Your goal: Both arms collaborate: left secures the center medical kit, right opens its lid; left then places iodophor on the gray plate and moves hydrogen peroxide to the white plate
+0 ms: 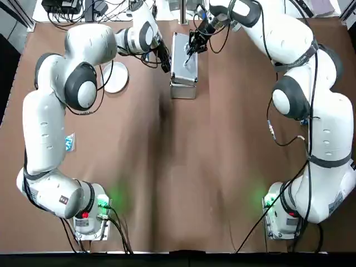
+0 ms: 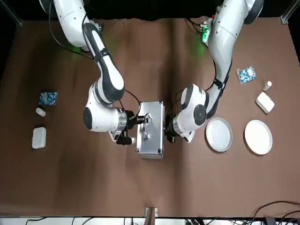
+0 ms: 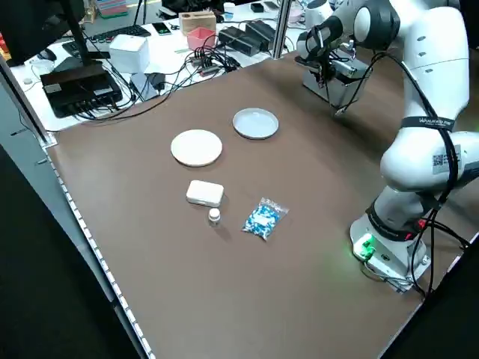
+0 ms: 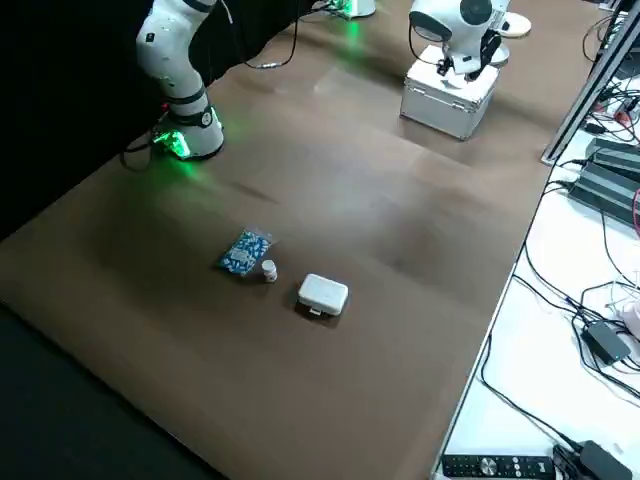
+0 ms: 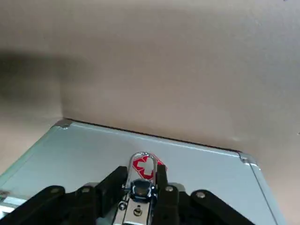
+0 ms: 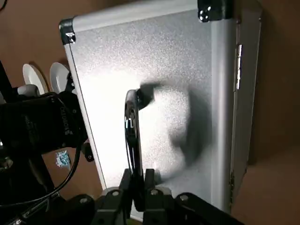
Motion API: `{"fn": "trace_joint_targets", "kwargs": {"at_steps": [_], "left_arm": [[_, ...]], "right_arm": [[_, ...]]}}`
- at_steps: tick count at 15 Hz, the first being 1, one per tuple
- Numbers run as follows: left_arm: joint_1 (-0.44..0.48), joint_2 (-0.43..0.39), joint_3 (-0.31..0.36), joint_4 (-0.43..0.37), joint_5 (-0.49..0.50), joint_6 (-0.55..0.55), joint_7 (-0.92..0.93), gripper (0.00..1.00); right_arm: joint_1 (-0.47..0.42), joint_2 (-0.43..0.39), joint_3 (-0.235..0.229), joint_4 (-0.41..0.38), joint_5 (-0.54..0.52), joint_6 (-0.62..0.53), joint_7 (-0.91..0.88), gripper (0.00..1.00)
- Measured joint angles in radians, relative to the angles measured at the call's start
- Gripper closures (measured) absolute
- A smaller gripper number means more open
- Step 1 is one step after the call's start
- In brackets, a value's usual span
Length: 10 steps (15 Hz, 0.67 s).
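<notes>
1. Two claws worked at the medical kit (image 2: 150,138), which stood mid-table with its lid shut.
2. The left gripper (image 5: 143,187) pinched the metal loop (image 5: 140,164), its fingers parted only by that loop, presumably to steady the case.
3. The right gripper (image 6: 137,180) had closed on the slim dark handle (image 6: 132,133), probably to pull the lid open next.
4. Both plates, gray (image 2: 219,134) and white (image 2: 258,137), lay side by side on the left arm's side, likely for its easy reach (sensible enough).
5. A red cross (image 5: 145,166) marked the kit; lettering on the left gripper's housing seemed to read "ROBOTIQ".
6. No brown iodophor bottle could be seen.
</notes>
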<state>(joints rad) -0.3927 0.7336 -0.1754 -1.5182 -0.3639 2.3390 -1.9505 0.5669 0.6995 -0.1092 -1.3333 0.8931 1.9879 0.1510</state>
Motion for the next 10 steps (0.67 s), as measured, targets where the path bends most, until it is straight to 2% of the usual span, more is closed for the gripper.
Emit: {"fn": "trace_joint_targets", "kwargs": {"at_steps": [10], "left_arm": [[0.0,-0.001,0.0,0.0,0.0,0.0,-0.002,0.68]], "right_arm": [[-0.051,-0.015,0.001,0.017,-0.011,-0.107,-0.001,0.87]]}}
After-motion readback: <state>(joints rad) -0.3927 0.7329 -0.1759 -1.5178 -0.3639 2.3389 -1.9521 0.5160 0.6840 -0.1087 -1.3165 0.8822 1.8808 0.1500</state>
